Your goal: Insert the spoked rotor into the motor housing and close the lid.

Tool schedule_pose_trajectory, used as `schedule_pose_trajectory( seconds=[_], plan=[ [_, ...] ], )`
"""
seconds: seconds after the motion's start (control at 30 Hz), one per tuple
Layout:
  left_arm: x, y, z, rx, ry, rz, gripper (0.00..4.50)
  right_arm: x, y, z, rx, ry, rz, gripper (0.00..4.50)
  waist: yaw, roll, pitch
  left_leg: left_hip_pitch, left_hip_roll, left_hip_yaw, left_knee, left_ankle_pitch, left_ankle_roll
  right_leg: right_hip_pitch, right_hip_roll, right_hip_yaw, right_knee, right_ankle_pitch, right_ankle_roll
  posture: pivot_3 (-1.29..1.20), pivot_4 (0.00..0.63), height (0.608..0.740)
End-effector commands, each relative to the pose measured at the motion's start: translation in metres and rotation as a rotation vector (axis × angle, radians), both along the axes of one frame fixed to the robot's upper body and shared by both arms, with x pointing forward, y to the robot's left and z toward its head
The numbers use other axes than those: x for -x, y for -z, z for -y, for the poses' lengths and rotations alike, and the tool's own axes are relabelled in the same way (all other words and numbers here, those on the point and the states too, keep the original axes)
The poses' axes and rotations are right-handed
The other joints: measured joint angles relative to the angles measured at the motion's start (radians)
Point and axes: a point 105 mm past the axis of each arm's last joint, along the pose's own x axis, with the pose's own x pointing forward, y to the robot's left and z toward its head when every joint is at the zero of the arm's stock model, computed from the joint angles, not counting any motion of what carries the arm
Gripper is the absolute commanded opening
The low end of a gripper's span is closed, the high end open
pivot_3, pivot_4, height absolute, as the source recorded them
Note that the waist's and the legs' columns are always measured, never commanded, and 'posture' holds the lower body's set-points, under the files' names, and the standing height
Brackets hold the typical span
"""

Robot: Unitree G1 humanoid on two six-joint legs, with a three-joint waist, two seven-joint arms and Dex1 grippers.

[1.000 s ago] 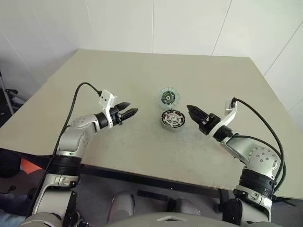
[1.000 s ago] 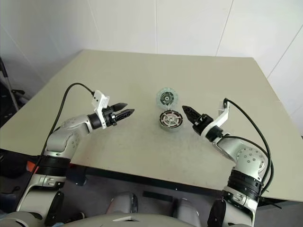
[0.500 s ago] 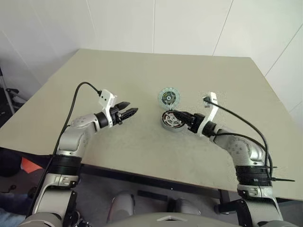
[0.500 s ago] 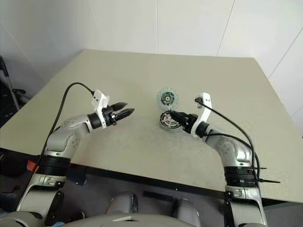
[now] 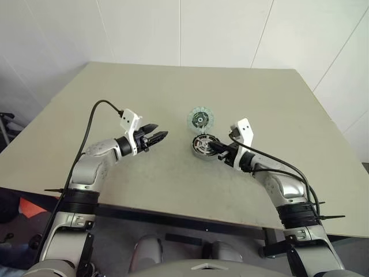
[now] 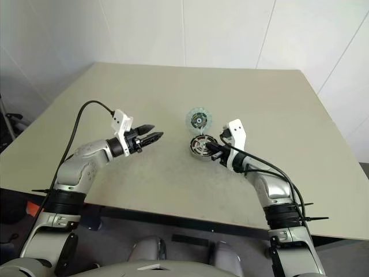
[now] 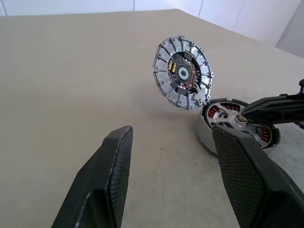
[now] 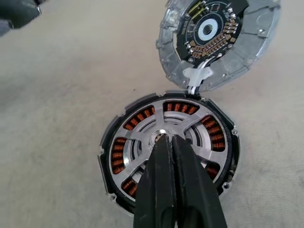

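Swinging in from beside the motor housing (image 8: 167,149), the right gripper (image 8: 166,142) is now seen over it, fingers pressed shut with tips on the hub of the spoked rotor (image 8: 164,134) seated inside; insertion looks done. Just behind the housing, the lid (image 7: 183,73) stands tilted, unclosed. Well apart, the left gripper (image 7: 171,142) hangs open and empty.

Beige table (image 5: 173,92), white panelled walls (image 5: 144,29) behind, dark floor below
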Motion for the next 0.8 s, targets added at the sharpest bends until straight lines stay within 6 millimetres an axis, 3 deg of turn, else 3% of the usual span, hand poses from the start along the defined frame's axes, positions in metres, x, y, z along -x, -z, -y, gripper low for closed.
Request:
schedule_pose_trajectory(
  seconds=[0.03,0.1,0.17,0.23,0.37,0.4,0.47,0.63,0.8],
  plan=[
    [-0.002,-0.015,-0.003,0.009,-0.013,0.064,2.82,-0.001,-0.047,-0.008,-0.025,-0.081,0.177,0.02,0.002,0.000,0.000,0.000,0.000,0.000,0.000,0.000,0.000,0.000,0.000,0.000,0.000,0.000,0.000,0.00,0.000,0.740],
    [-0.003,-0.015,-0.002,0.010,-0.009,0.065,2.82,0.000,-0.061,-0.009,0.055,-0.144,0.261,0.02,0.002,0.000,0.000,0.000,0.000,0.000,0.002,0.000,0.001,0.000,0.000,0.000,0.000,0.000,0.000,0.00,0.000,0.740],
    [-0.003,-0.016,0.000,0.009,-0.002,0.068,2.82,0.010,-0.067,-0.011,0.308,-0.349,0.382,0.20,0.004,0.000,0.000,0.000,0.000,0.000,0.004,-0.001,0.003,-0.001,0.000,0.000,0.001,0.000,0.000,0.00,0.000,0.740],
    [-0.003,-0.017,0.003,0.010,0.008,0.071,2.82,0.012,-0.064,-0.006,0.535,-0.486,0.447,0.62,0.005,-0.001,0.000,0.000,0.000,0.000,0.006,-0.002,0.004,0.000,-0.001,0.000,0.001,0.000,0.000,0.00,0.000,0.740],
    [-0.002,-0.017,0.010,0.013,0.044,0.064,2.82,0.001,-0.071,-0.003,0.778,-0.638,0.544,1.92,0.002,-0.002,0.000,0.000,0.001,0.000,0.006,-0.005,0.008,0.002,0.000,0.000,0.001,0.000,0.000,0.00,0.000,0.740],
    [-0.001,-0.016,0.014,0.010,0.060,0.060,2.82,-0.001,-0.065,0.000,0.904,-0.715,0.568,2.19,0.000,-0.002,0.000,0.000,0.001,0.000,0.006,-0.005,0.008,0.001,0.000,0.000,0.002,0.000,0.000,0.00,0.000,0.740],
    [0.000,-0.014,0.020,0.007,0.078,0.056,2.82,-0.002,-0.055,0.005,1.031,-0.816,0.579,2.19,0.001,-0.002,0.000,-0.001,0.001,0.000,0.007,-0.005,0.008,0.001,0.000,0.000,0.002,0.000,0.000,0.00,0.000,0.740],
    [0.006,-0.013,0.037,0.013,0.128,0.054,2.82,0.004,-0.036,-0.002,1.106,-1.074,0.554,2.19,0.001,-0.002,0.000,-0.001,0.001,0.000,0.008,-0.006,0.011,0.000,0.000,0.000,0.002,0.004,-0.007,0.00,0.000,0.740],
    [0.010,-0.010,0.042,0.017,0.135,0.054,2.82,-0.002,-0.028,0.004,1.154,-1.139,0.541,2.19,-0.001,-0.002,0.000,-0.004,0.001,0.000,0.008,-0.006,0.014,-0.003,0.000,0.000,0.002,0.004,-0.008,0.00,0.000,0.740]
  ],
)
